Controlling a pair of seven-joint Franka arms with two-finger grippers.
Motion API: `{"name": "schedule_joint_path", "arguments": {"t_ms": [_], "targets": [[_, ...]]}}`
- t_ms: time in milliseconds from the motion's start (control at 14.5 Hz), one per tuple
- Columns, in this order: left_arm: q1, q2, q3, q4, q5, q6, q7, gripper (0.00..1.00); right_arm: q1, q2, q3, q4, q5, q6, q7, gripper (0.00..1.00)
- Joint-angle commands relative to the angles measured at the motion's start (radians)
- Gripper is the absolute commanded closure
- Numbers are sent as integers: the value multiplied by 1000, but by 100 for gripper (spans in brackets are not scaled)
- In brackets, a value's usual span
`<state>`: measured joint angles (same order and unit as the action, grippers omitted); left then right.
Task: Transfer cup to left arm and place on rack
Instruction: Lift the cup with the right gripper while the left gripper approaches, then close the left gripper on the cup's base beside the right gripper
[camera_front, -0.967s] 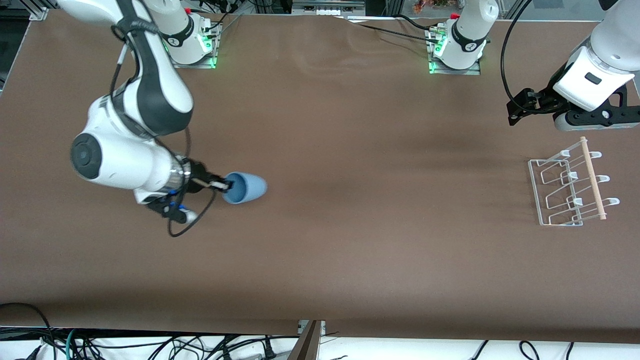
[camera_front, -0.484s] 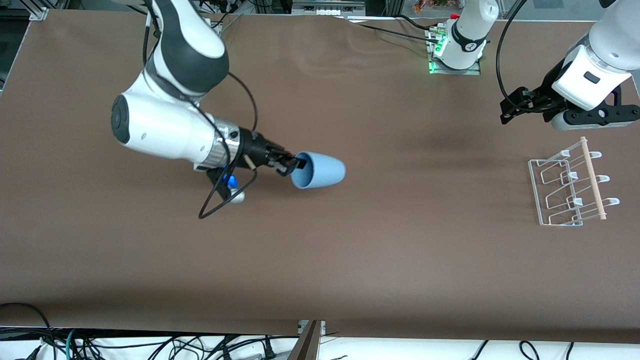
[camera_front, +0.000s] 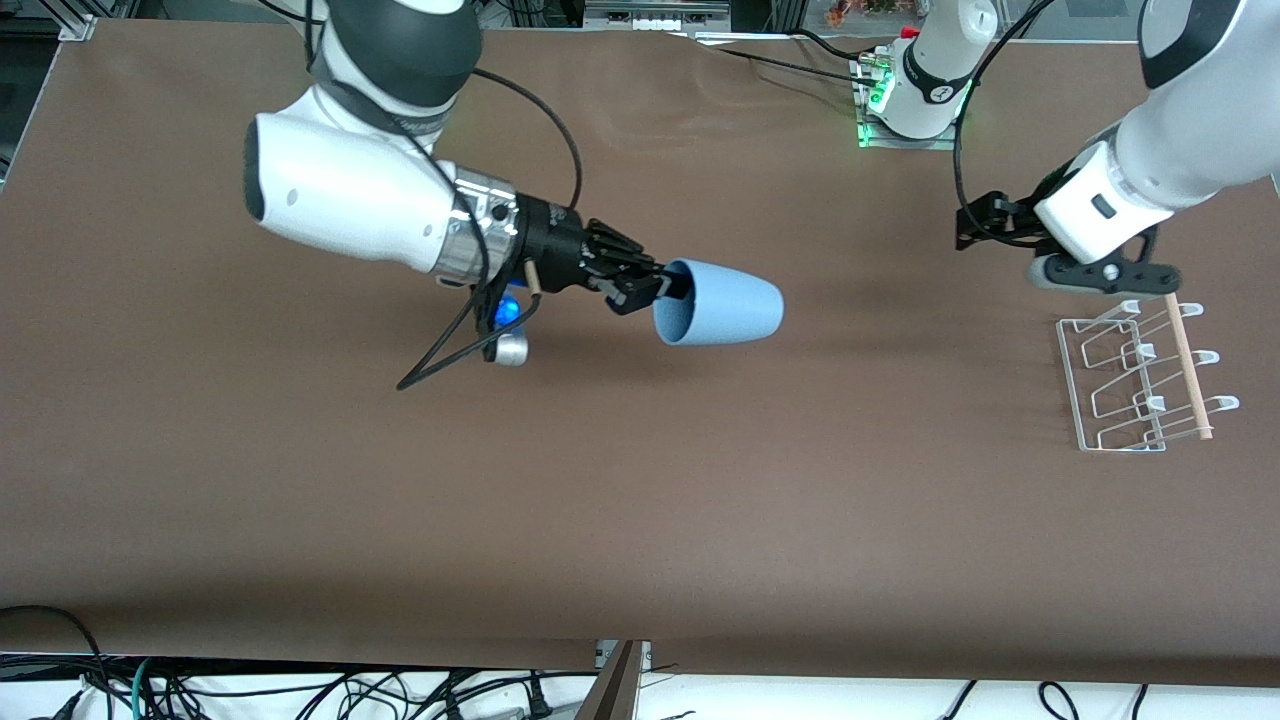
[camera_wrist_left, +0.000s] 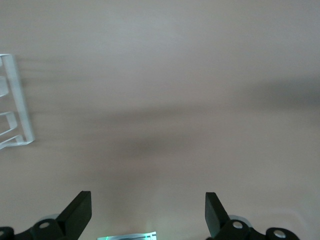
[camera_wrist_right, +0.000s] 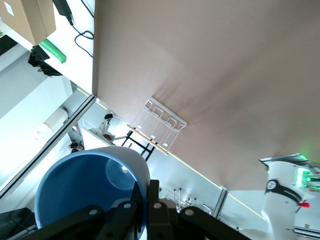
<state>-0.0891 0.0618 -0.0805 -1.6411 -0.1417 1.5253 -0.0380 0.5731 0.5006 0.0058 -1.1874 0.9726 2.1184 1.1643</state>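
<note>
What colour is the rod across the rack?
Light wood, on the white wire rack; the rod shows best in the front view.

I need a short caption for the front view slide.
Right claw carries the blue cup by its rim above the table; open left claw near the rack.

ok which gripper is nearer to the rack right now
Left. The left gripper hangs open high above the rack's farther edge; the right gripper holds the cup over mid-table.

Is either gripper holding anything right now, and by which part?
The right gripper holds the light-blue cup by its rim, one finger inside the mouth. The left gripper is open and empty.
</note>
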Motion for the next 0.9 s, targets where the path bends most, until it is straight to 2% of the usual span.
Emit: {"name": "schedule_joint_path", "arguments": {"t_ms": [0, 276, 415, 622, 829], "targets": [[-8, 6, 2, 43, -83, -30, 223, 0, 34, 24, 0, 18, 14, 31, 23, 100], [5, 9, 5, 46, -277, -19, 613, 0, 44, 41, -1, 19, 12, 32, 21, 100], [-18, 7, -4, 47, -295, 16, 711, 0, 45, 49, -1, 20, 12, 37, 23, 100], [-40, 52, -18, 47, -412, 149, 938, 0, 57, 65, -1, 20, 5, 49, 23, 100], [-73, 98, -25, 49, -450, 294, 1006, 0, 60, 65, -1, 20, 5, 51, 23, 100]]}}
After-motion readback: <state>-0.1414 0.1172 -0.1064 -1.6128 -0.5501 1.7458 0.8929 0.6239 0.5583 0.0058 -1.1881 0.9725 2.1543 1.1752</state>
